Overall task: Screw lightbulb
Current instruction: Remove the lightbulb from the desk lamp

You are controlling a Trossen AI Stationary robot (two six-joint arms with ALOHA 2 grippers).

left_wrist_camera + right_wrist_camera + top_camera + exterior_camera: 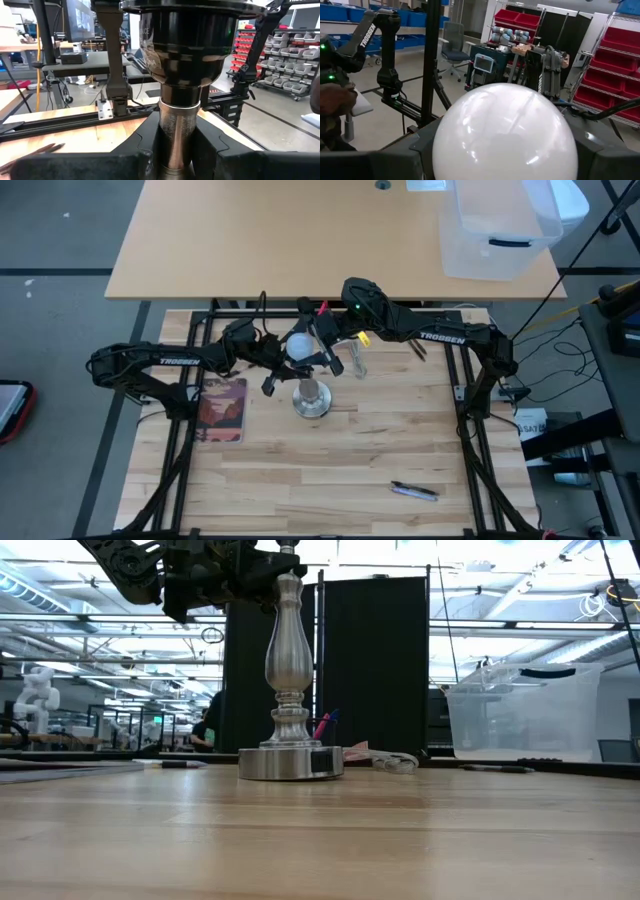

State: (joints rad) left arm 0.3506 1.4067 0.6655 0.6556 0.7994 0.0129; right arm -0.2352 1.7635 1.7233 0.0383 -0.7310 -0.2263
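High view: both my arms meet over the stand (311, 400), which sits mid-table on the wood.
Bulb (299, 345): white globe, above the stand's top, between my two grippers.
Right gripper (318, 348): reaches in from the right at the bulb; in my right wrist view the globe (505, 132) fills the space between my dark fingers (600, 155), which sit at its sides, but my jaws are part open, not closed on the bulb.
Left gripper (272, 358): comes in from the left, just beside the stand's upper end; in my left wrist view the silvery post (177, 132) stands between my two fingers (220, 150) under a dark flared socket, jaws clamped on the post, I think, though the contact itself is hard to see.
Low view: stand (290, 690) upright on its disc foot, its top running up into my left gripper (215, 575) at the frame's upper edge; bulb out of frame.
Book (222, 408): flat on the table left of the stand.
Pen (414, 491): near the table's front right, well apart from the stand.
Bin (500, 225): clear plastic, on the far table.
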